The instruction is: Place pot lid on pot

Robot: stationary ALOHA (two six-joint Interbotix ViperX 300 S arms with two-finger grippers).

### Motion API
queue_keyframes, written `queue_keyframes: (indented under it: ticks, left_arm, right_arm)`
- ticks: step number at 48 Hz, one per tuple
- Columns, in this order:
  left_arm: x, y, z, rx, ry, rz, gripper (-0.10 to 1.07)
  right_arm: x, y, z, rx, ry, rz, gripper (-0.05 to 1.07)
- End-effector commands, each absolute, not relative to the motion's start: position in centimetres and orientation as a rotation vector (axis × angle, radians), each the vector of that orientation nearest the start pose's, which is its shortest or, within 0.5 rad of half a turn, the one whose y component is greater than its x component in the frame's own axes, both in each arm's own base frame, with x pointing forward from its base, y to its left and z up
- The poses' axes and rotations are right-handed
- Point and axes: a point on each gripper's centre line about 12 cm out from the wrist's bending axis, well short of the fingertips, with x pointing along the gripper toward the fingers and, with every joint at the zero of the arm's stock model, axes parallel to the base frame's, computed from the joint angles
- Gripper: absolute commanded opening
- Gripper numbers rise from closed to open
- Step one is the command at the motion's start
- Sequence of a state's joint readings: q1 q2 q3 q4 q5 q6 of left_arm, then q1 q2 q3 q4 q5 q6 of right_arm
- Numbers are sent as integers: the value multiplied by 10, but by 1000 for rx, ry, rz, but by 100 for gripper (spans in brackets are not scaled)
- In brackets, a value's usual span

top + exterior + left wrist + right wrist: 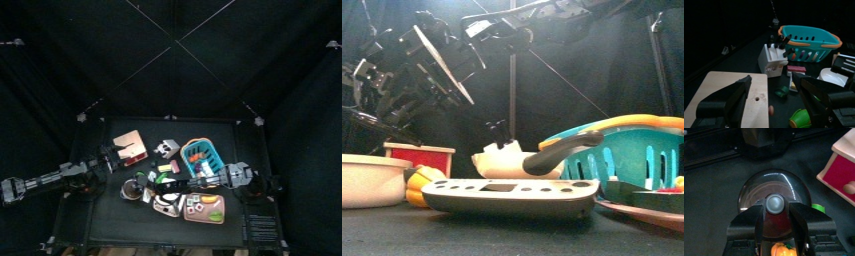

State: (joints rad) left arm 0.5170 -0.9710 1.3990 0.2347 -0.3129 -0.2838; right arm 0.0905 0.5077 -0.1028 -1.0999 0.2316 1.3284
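From above, the clutter round the teal basket (203, 157) is too small to tell apart; no pot can be picked out there. Beside the basket the right arm covers whatever lies under it. At table height the basket's right side is cut off by the edge, and the cream bowl (369, 178) far left of it is cut too. A grey scale (509, 196) hides the bases of things in front of the basket. On the right wrist, the jaws cover the near rim of the pot lid (774, 198); an orange thing (782, 249) below it is half hidden. On the left wrist, the white item (836, 76) beside the basket is cut off.
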Motion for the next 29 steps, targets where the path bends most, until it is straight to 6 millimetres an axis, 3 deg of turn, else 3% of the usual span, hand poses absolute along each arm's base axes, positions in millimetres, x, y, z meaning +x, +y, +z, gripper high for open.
queue_keyframes:
  ticks: [1,29]
  left_arm:
    - [159,80,212,-91,91,444,98]
    - [158,80,208,-97,109,449,98]
  right_arm:
    - [581,26,210,170,431,-167,59]
    - [587,27,195,196,453,-170,59]
